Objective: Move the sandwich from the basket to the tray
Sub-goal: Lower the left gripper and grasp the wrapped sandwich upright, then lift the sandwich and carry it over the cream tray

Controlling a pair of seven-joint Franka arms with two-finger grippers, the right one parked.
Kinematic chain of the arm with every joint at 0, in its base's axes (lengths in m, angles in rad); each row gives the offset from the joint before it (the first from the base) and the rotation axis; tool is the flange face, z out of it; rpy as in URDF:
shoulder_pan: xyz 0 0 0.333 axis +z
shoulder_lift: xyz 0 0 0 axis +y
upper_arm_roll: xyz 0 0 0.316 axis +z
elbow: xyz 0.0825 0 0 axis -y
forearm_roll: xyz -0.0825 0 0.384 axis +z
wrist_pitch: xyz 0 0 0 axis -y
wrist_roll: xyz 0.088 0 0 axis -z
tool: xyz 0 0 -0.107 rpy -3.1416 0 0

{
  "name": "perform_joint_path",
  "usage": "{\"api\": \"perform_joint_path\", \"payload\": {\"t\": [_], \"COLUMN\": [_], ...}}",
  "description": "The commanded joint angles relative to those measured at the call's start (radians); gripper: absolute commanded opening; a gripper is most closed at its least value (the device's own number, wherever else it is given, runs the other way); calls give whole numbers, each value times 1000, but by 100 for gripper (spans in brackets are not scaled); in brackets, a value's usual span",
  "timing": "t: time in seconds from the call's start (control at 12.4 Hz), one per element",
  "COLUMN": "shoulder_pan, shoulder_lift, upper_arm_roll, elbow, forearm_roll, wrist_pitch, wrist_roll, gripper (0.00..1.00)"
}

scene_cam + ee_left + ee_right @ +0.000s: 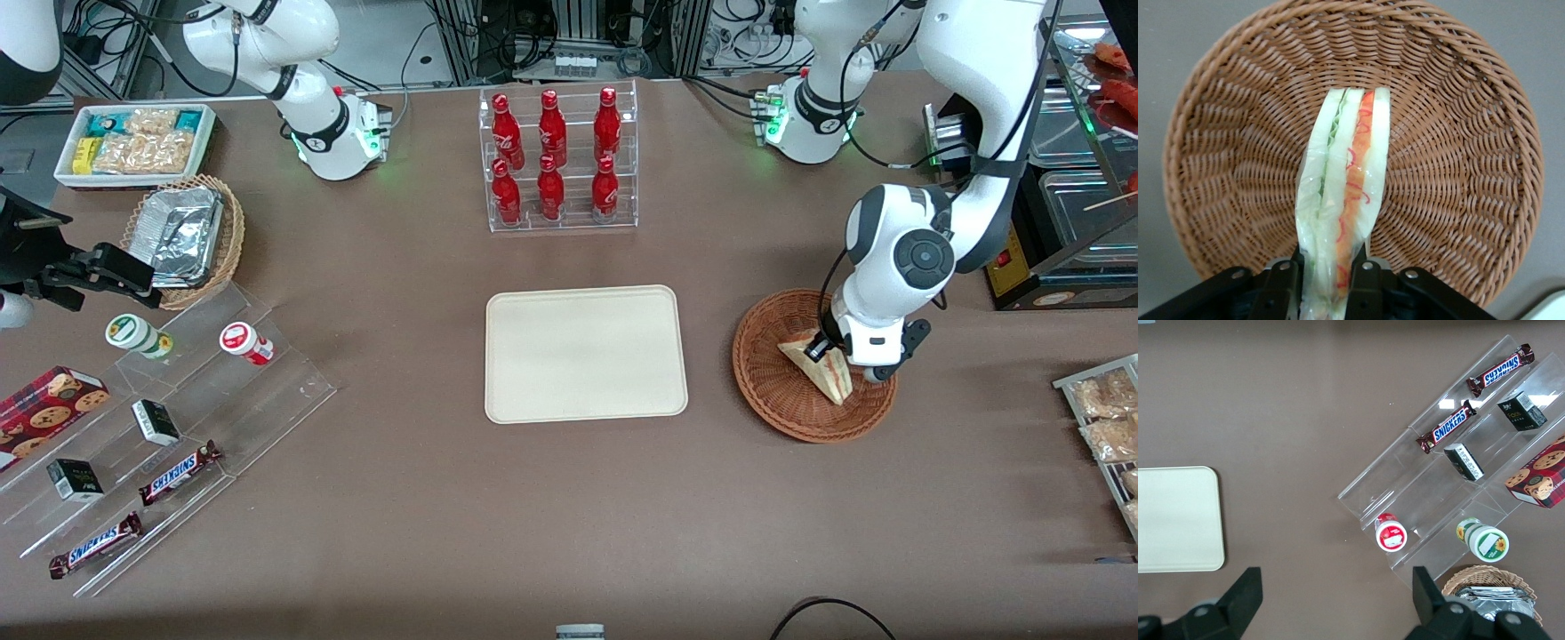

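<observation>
- The brown counter [533, 516] carries everything and lies under the tool, spreading toward both arms' ends.
- The working white robot arm [925, 231] bends down over the basket and ends in the tool.
- The flat cream-beige rectangular tray [586, 353] with rounded corners and a low rim lies bare on the counter, well apart from the tool toward the parked arm's end, close to the basket but not touching it.
- The clear acrylic rack of red bottles [558, 160] stands farther from the front camera than the tray and well apart from the tool.
- The round, shallow, reddish-brown woven wicker basket [773, 391] sits directly beneath the tool; in the left wrist view its weave [1458, 133] fills the surroundings of the sandwich.
- The tool [834, 354], black and two-fingered, is just above the basket with its fingers [1363, 283] pressed against the two bread faces, pinching the sandwich by one end.
- The small triangular sandwich [822, 363] of pale bread in clear wrap is in the basket, held between the fingers; its cut edge [1348, 200] shows green filling along one layer and red along the other, and its free end reaches over the basket's middle.
</observation>
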Motion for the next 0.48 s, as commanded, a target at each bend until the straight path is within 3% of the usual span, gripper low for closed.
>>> {"api": "perform_joint_path", "payload": {"t": [0.0,0.4], "shoulder_pan": [-31,-190], "shoulder_lift": [-42,2], "upper_arm_roll": [-19,-28], "elbow": [80,237], "forearm_roll": [8,20], "wrist_pitch": [-185,-415], "wrist_roll": [-5,177], "gripper": [10,9]}}
